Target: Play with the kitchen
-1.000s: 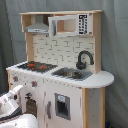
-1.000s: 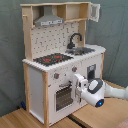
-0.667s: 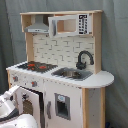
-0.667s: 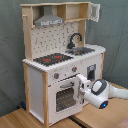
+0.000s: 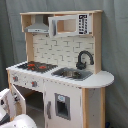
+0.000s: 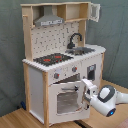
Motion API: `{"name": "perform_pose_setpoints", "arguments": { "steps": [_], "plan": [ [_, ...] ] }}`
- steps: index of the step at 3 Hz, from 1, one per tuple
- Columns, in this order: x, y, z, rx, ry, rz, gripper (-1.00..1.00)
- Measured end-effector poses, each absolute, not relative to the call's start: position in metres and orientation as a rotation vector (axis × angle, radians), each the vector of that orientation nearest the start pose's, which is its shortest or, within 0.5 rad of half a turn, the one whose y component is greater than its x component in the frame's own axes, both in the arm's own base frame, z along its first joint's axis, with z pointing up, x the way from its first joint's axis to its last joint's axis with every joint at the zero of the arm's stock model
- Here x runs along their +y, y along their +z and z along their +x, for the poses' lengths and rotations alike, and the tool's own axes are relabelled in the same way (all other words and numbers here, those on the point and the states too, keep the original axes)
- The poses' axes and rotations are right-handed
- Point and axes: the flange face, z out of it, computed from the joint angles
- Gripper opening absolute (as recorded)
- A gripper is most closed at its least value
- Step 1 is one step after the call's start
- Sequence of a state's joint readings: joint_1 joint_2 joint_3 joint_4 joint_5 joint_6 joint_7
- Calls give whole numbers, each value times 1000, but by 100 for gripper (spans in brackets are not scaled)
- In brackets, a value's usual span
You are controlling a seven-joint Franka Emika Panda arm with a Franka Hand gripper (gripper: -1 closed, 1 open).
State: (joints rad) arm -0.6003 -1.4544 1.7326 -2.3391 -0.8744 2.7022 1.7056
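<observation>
1. In the second exterior view, the white arm point(image 6: 107, 96) is reaching in from the second exterior view's right, low in front of the kitchen point(image 6: 60, 65).
2. The gripper point(image 6: 87, 86) is sitting right at the oven door point(image 6: 64, 99), near the door's upper corner on the second exterior view's right; whether its fingers are spread or pinching the door's edge, I cannot tell.
3. The oven door, with its window, is standing well open, just under 2 knobs point(image 6: 56, 75).
4. In the first exterior view, only a white part of the arm point(image 5: 15, 117) is showing at the bottom of the first exterior view's left, in front of the oven opening.
5. The kitchen is standing on a wooden floor point(image 6: 20, 118) in front of a grey curtain point(image 6: 10, 45).
6. On its counter, the black-red stovetop point(image 6: 50, 58) is lying beside the grey sink point(image 6: 80, 50), with the black faucet point(image 6: 75, 39) arching behind it.
7. Higher up, the range hood point(image 6: 48, 20) is hanging under the top shelf.
8. In the first exterior view, a cupboard door with a dark panel point(image 5: 62, 106) is sitting below the sink.
</observation>
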Motion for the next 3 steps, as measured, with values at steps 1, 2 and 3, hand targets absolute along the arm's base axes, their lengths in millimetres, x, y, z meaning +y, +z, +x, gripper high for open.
{"name": "perform_pose_setpoints", "arguments": {
  "steps": [1, 2, 3],
  "plan": [
    [463, 226, 239, 602, 1835, 1613, -100],
    [475, 226, 226, 589, 1825, 1614, -100],
    [487, 226, 217, 567, 1809, 1614, -100]
  ]
}}
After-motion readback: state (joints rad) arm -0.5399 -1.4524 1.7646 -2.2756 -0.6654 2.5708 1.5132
